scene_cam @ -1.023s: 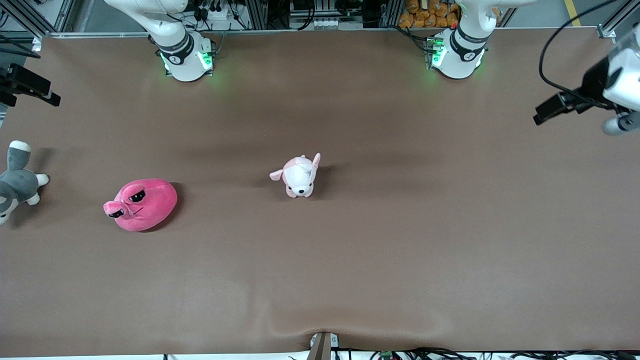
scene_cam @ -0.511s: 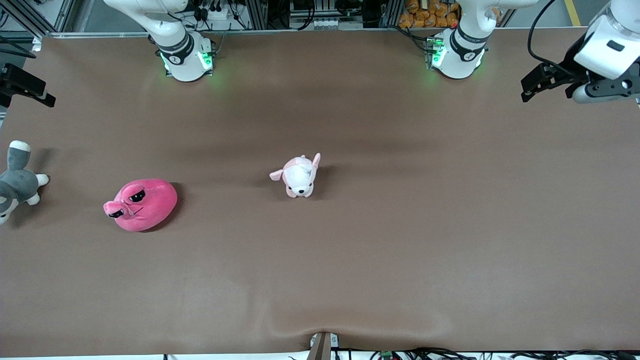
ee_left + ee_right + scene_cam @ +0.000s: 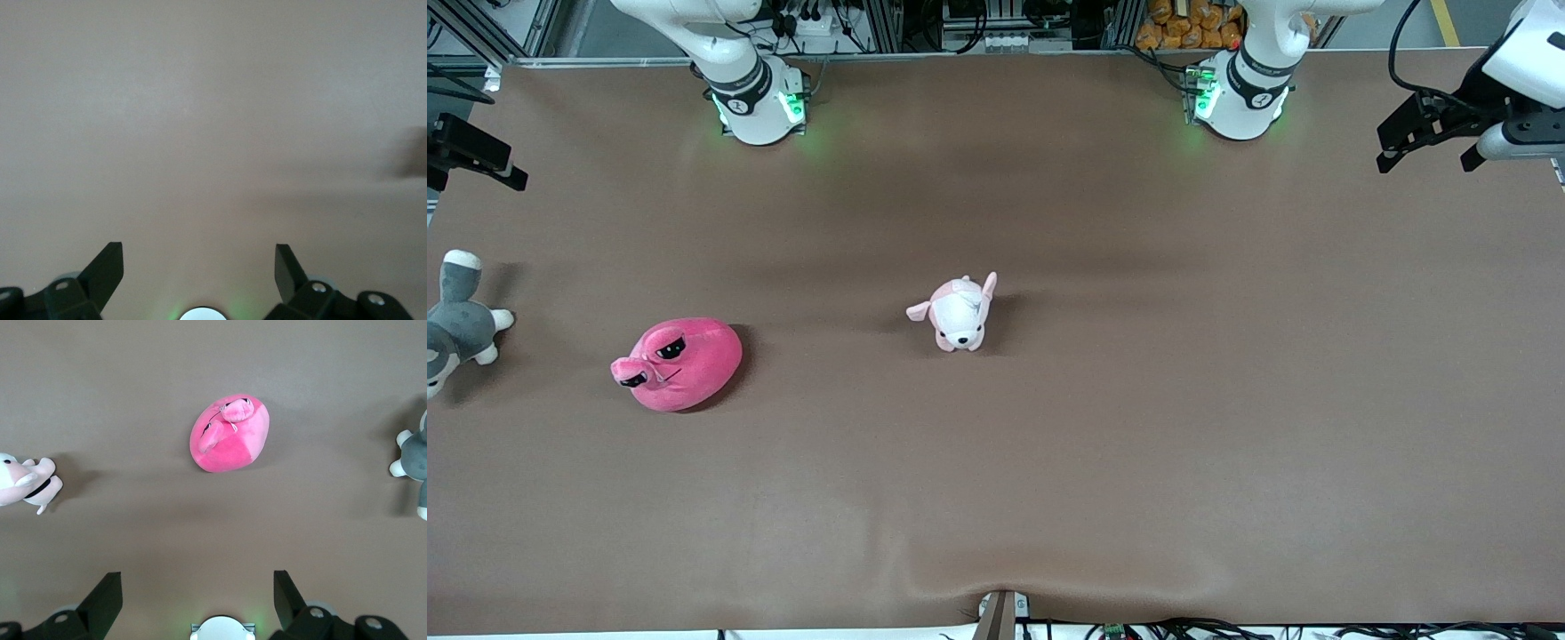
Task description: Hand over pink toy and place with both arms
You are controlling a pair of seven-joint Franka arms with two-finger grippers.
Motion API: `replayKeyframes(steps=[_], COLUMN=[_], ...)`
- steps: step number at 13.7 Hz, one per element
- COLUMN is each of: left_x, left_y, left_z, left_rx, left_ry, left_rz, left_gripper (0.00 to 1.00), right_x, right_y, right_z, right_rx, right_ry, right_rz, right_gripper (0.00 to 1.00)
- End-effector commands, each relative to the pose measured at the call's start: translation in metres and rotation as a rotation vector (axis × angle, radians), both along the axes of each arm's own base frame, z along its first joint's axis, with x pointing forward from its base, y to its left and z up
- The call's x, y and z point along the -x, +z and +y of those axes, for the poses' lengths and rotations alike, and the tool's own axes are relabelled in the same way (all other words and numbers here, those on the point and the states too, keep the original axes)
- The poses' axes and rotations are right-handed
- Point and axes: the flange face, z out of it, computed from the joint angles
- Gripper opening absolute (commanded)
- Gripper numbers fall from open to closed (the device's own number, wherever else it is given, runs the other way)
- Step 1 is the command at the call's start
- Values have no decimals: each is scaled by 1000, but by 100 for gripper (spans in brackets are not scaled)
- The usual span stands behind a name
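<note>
The pink toy, a round hot-pink plush with black half-lidded eyes, lies on the brown table toward the right arm's end. It also shows in the right wrist view, well away from the fingers. My right gripper is open and empty, high over the table; in the front view only a black part of it shows at the picture's edge. My left gripper is open and empty, up over the left arm's end of the table. In the left wrist view the left gripper has only bare table under it.
A pale pink-and-white puppy plush stands at mid-table and shows in the right wrist view. A grey-and-white plush animal lies at the right arm's end and shows in the right wrist view. The brown mat has a ripple near the front edge.
My left gripper has swung up and out toward the left arm's end of the table, turning as it went. The right gripper has barely shifted. The toys have not moved.
</note>
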Motion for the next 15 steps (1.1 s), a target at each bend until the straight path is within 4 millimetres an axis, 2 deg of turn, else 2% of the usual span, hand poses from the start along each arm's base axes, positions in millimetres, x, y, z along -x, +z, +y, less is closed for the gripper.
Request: replayKeyframes(steps=[1, 5, 9, 15], left_x=[-2, -3, -6, -6], left_y=[4, 5, 3, 0], left_z=[4, 6, 22, 21], left_rx=[-2, -1, 5, 1], left_ry=[-18, -7, 13, 13], left_rz=[15, 14, 21, 48], left_gripper=[100, 100, 100, 100], right_x=[6, 6, 5, 3], right_y=[3, 3, 3, 1], right_z=[2, 3, 14, 8], right_rx=[21, 27, 87, 81], right_ry=[18, 20, 49, 31], right_rz=[-9, -9, -5, 0], right_gripper=[100, 100, 100, 100])
